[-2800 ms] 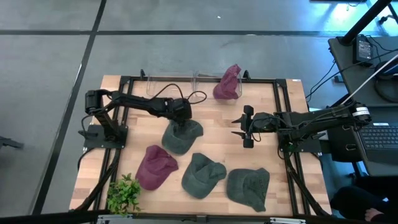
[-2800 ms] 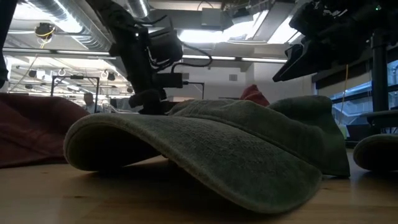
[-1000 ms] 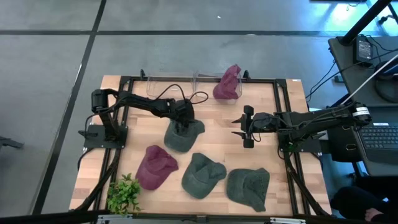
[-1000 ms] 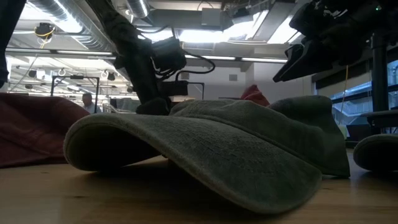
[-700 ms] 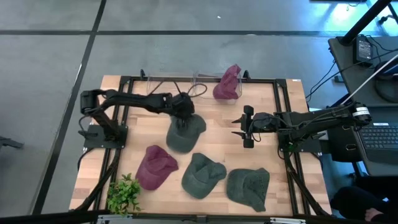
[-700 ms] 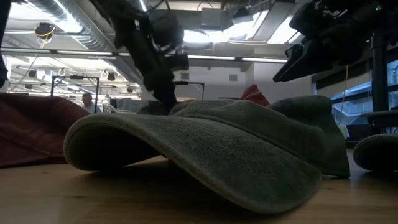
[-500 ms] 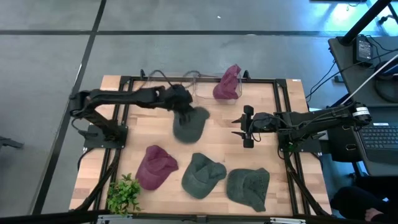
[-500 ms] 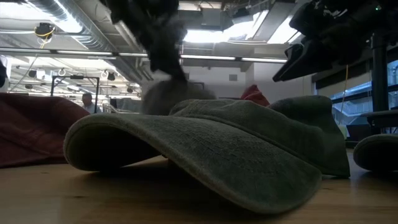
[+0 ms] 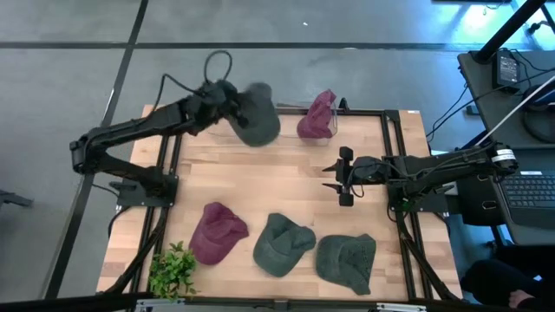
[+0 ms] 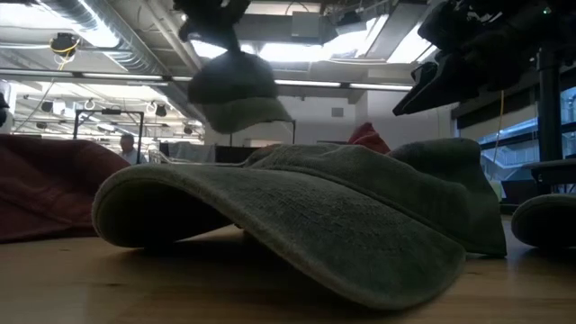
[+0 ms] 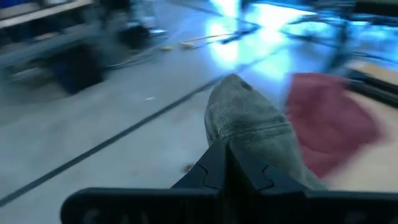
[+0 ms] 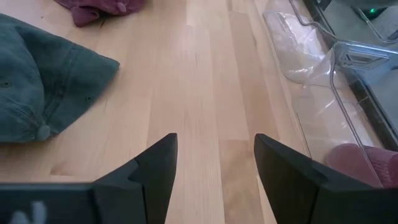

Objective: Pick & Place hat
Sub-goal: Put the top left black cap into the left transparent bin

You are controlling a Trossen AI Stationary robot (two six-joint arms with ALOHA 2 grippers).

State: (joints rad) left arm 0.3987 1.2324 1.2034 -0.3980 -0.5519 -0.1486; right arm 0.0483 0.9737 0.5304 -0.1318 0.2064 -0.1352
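Pick done, place pending. Left claw [image 9: 232, 106] clamped shut on a green hat [image 9: 257, 115], raised clear of the counter [image 9: 295, 165] near the far edge, just beside the clear bins [image 9: 286, 111]. One maroon hat [image 9: 317, 114] already sitting in a bin. Still lying on the counter: a second maroon hat [image 9: 217, 231] and two more green hats [image 9: 282, 243]. Right claw [image 9: 344, 176] half open, holding nothing, waiting over mid-counter. Remaining, by judgement: lower, release, repeat.
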